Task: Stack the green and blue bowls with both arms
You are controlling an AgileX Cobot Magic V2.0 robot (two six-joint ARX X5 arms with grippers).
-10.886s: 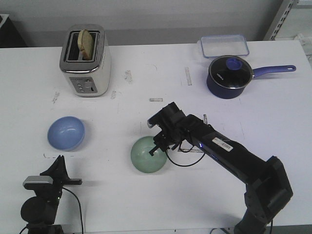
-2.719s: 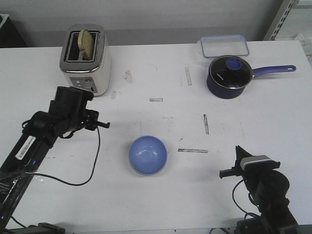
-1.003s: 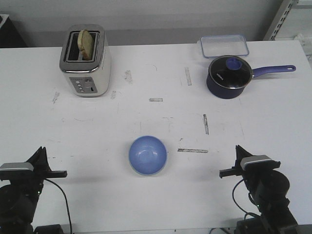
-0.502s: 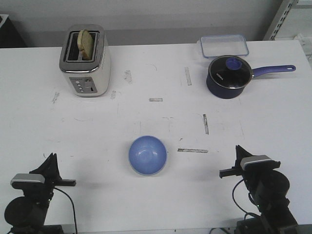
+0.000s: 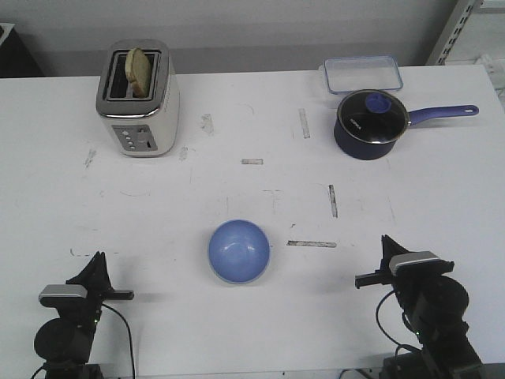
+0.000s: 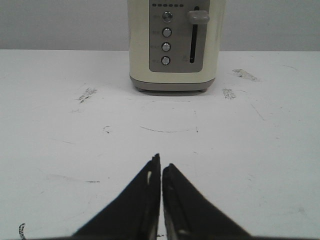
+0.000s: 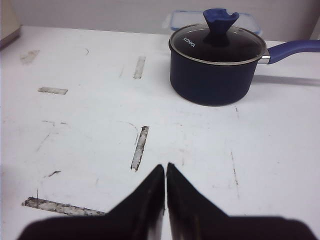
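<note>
blue bowl (image 5: 239,251): smooth, soft sheen | table (image 5: 237,118): matt white, scuffed | saucepan (image 5: 371,124): glossy, glass lid

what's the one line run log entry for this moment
stage: bowls stacked | blue bowl: table centre, green not visible | left claw: shut, empty | right claw: shut, empty | both arms: parked at near edge
</note>
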